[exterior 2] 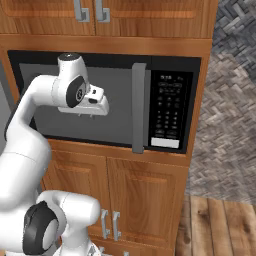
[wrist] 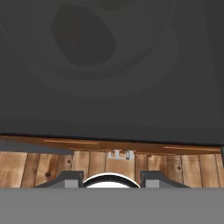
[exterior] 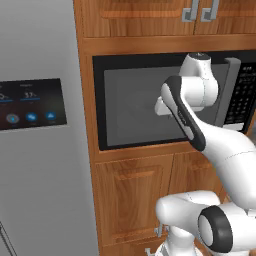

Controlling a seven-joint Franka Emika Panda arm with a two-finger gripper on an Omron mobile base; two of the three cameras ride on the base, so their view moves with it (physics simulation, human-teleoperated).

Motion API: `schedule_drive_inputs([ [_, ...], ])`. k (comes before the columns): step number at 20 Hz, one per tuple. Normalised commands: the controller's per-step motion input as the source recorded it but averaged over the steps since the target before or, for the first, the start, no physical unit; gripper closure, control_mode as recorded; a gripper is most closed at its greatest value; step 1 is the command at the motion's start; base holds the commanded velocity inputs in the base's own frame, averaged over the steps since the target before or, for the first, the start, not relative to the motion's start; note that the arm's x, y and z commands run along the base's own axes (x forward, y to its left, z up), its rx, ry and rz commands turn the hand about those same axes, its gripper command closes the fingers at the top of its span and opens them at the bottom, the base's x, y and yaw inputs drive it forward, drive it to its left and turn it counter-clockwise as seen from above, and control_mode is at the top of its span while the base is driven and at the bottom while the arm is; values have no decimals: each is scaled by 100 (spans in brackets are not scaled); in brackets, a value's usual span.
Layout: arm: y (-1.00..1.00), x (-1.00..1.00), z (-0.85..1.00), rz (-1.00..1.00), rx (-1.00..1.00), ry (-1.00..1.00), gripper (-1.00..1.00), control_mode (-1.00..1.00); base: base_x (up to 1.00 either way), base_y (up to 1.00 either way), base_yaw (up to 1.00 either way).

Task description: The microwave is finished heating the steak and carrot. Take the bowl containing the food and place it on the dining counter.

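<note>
Microwave (exterior 2: 105, 100) door shut, handle (exterior 2: 138, 107) off to the hand's right, bowl (wrist: 83, 39) dimly visible behind glass, fingers (wrist: 65, 179) spread and empty: risk of bumping glass or missing handle.

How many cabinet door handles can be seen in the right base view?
4: two cabinet handles above the microwave, two lower handles below it. The arm may hide others.
</note>
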Motion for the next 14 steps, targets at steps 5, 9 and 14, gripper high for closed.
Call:
schedule_drive_inputs([
  [5, 0, -45, 0, 0, 0, -5, -100, -100, 0, 0, 0],
  [9, 0, -86, -18, 0, 0, -10, -100, -100, 0, 0, 0],
  [14, 0, -100, -44, 0, 0, -10, -100, -100, 0, 0, 0],
])
